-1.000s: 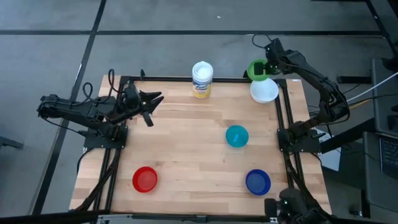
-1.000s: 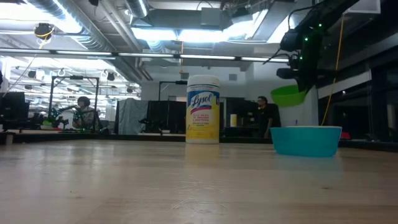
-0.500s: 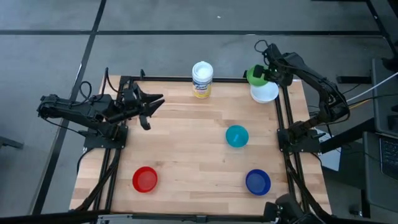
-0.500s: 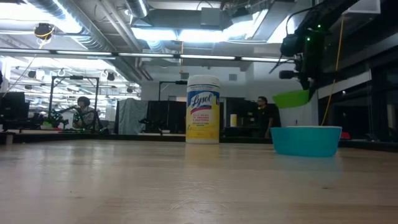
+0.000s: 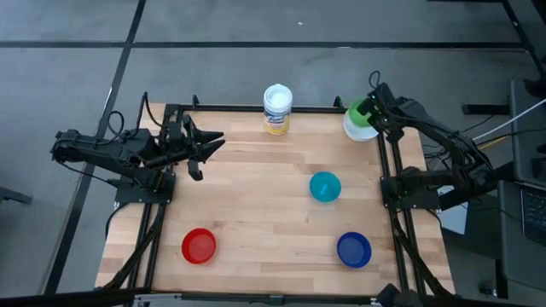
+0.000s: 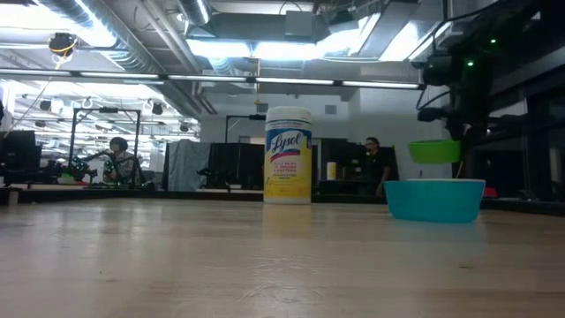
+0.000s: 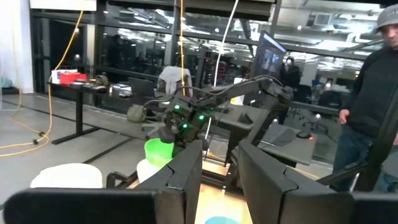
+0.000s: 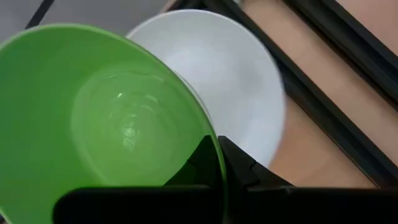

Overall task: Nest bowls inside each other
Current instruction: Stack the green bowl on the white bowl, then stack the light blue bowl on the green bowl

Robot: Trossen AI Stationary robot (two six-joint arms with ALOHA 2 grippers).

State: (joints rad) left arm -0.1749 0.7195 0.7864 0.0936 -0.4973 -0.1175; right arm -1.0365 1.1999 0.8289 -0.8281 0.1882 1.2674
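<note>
My right gripper (image 5: 369, 112) is shut on the green bowl (image 5: 357, 110) at the table's far right corner. It holds the bowl over the far part of the white bowl (image 5: 362, 130), which stands on the table. In the right wrist view the green bowl (image 8: 106, 124) covers part of the white bowl (image 8: 239, 81). The teal bowl (image 5: 325, 186), the blue bowl (image 5: 353, 249) and the red bowl (image 5: 199, 246) each stand alone on the wood. My left gripper (image 5: 210, 141) waits open at the far left, above the table. My right gripper pinches the green bowl's rim (image 8: 213, 147) with one finger inside the bowl and one finger (image 8: 239, 167) outside it. The fingers slant down from above. The bowl (image 6: 434, 151) hangs about level, mouth up, clear of the table.
A tall white canister (image 5: 277, 108) with a yellow label stands at the middle of the far edge. Black frame rails (image 5: 394, 170) run along the table's right side. People and desks show in the room beyond the table.
My right gripper has sunk and gone a little toward the table's near edge, rolling its wrist. The green bowl, tilted before, now hangs level and lower over the white bowl. My left gripper has turned a little in place.
</note>
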